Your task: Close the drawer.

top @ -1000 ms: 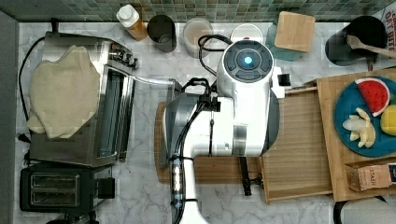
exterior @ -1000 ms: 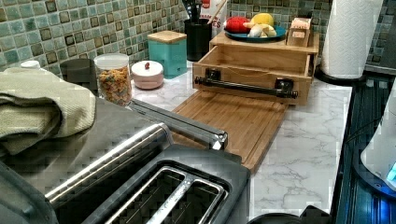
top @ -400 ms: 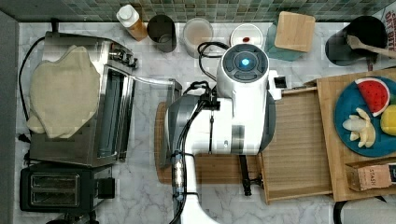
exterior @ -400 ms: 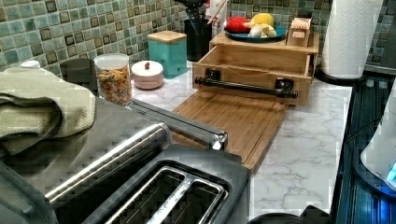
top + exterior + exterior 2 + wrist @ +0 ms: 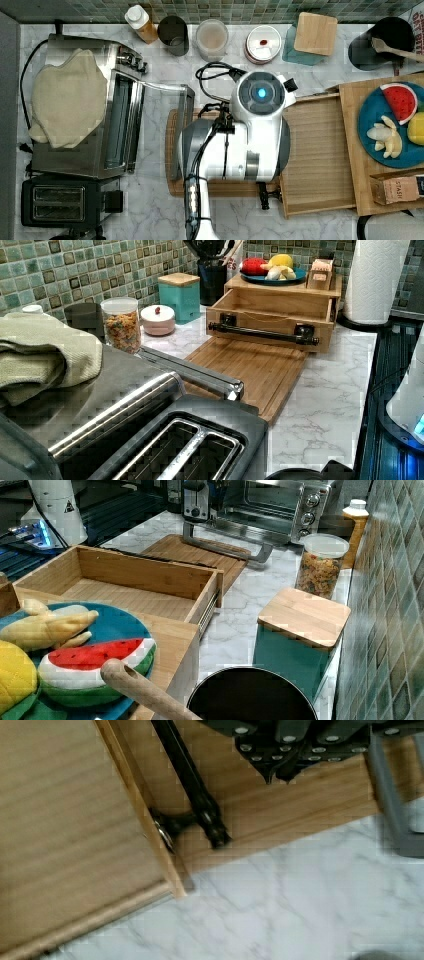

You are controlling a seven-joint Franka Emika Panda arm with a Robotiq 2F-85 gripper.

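Arm [image 5: 235, 150]: white, reaching in from the bottom edge of the top view and bent over the cutting board [image 5: 250, 372], its wrist joint with a lit blue ring above the front edge of the drawer [image 5: 320, 155].

Gripper [image 5: 280, 772]: dark fingertips pressed together, nothing between them, hanging over the cutting board just beside the drawer's black handle bar [image 5: 192, 785] and apart from it.

Drawer: pulled well out of its wooden box [image 5: 285, 295], empty, ribbed floor bare. In the top view it extends to the left from the box and its handle end overlaps the cutting board. In the left view the front panel with the black bar faces the camera.

On top of the box: a blue plate [image 5: 395, 130] holding a toy watermelon slice [image 5: 400, 100], a toy banana [image 5: 385, 140] and a yellow toy fruit [image 5: 416, 128]; beside the plate, a small cardboard box [image 5: 397, 189].

Along the tiled wall: a teal canister with a square wooden lid [image 5: 302, 615]; a clear jar of coloured pasta [image 5: 320, 565]; a pale round lidded dish [image 5: 157, 320]; a dark pot holding a wooden spoon [image 5: 380, 42]; a bottle with a white cap [image 5: 356, 517].

Other items: toaster oven [image 5: 100, 125] with its door down and a folded cloth [image 5: 67, 97] on top; black toaster [image 5: 60, 202]; paper towel roll [image 5: 375, 277].
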